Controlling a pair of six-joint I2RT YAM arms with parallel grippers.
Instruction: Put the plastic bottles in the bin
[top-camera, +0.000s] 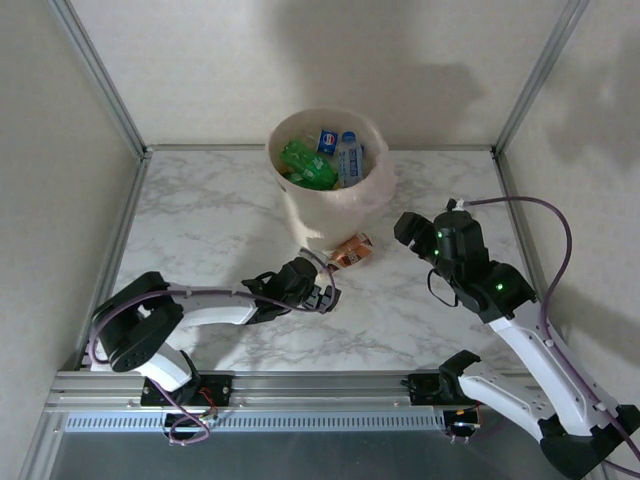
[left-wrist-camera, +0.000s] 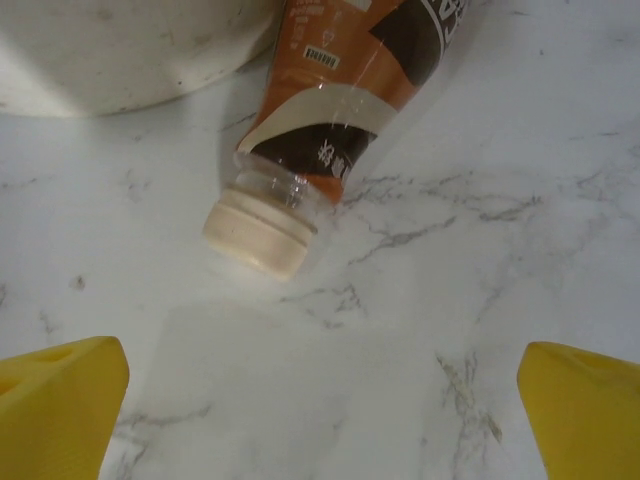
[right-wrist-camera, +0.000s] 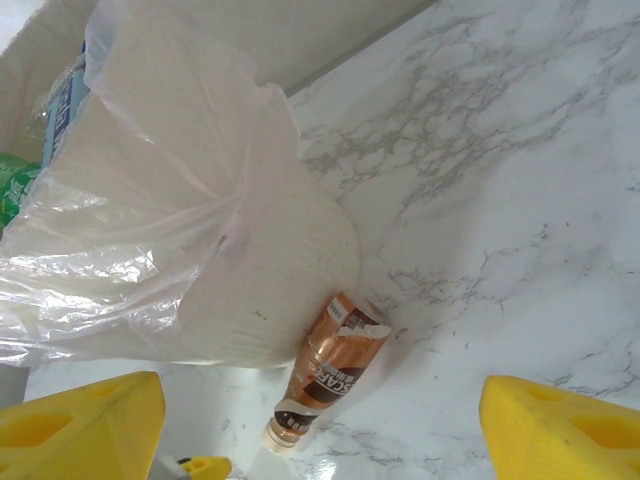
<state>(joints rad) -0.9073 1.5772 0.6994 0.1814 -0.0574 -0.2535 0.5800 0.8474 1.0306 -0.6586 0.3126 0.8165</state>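
The one bottle outside the bin is copper-brown with a dark band, a pale stripe, a clear neck and a cream cap. It lies on its side on the marble table with its body touching the bin's foot. Green bottles and clear blue-labelled ones lie inside the lined bin. The left gripper faces the cap with its jaws spread wide and empty. The right gripper is also wide and empty, to the right of the bin and apart from it.
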